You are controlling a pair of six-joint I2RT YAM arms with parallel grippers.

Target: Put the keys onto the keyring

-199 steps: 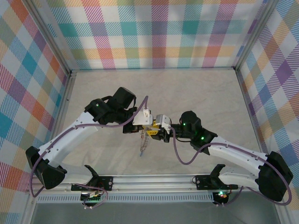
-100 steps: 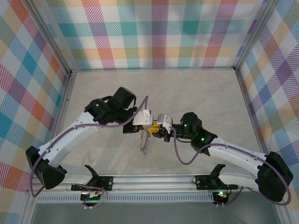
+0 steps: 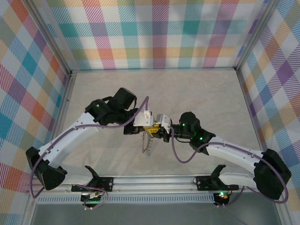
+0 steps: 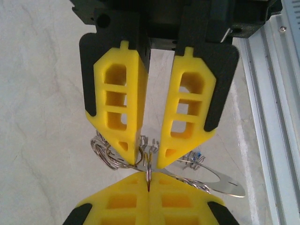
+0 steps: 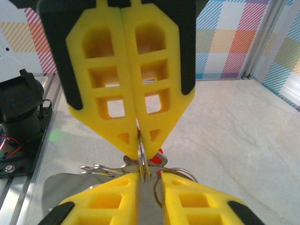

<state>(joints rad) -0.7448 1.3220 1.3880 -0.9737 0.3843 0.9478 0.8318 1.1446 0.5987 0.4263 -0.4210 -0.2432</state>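
Observation:
My left gripper point(image 4: 149, 178) is shut on a thin silver ring seen edge-on, part of the keyring point(image 4: 225, 182), whose pale loop trails to the right. Facing it tip to tip, my right gripper point(image 4: 149, 159) stands narrowly open, its yellow fingers either side of that ring without pinching it. In the right wrist view the right gripper point(image 5: 151, 180) sits below the shut left gripper point(image 5: 139, 138), and a red key head point(image 5: 159, 157) shows behind the ring. A blue speck of a key point(image 4: 199, 154) hangs on the wire. From above, the keyring point(image 3: 146, 146) dangles under both grippers.
An aluminium rail point(image 3: 154, 180) runs along the near edge of the table, and also shows as the rail point(image 4: 281, 93) on the right of the left wrist view. Plaid walls point(image 3: 159, 33) close in the pale table on three sides. Small coiled rings point(image 4: 104, 152) hang left of the fingers.
My right gripper has sunk slightly and its jaws have narrowed. The left gripper stays shut and still; the hanging loop barely shifts.

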